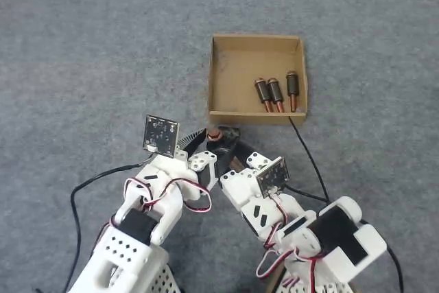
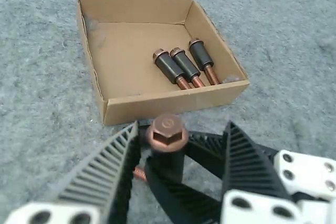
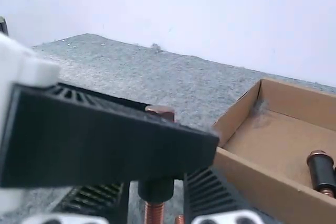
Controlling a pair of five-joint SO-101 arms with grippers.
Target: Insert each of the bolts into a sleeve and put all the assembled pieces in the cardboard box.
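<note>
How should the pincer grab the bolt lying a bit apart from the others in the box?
Grip the lone bolt around its black sleeve, probably coming straight down from above: it lies flat on the cardboard box floor, and the sleeve is its long, even part.

Bright, even light; soft shadow inside the cardboard box [image 1: 257, 117].

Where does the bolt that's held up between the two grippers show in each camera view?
High view: the bolt is at the centre, just outside the near wall of the cardboard box.
Left wrist view: the bolt has its hex head towards the camera, in front of the box.
Right wrist view: the bolt is beside the box's near corner.
Shared landmark: the cardboard box.
</note>
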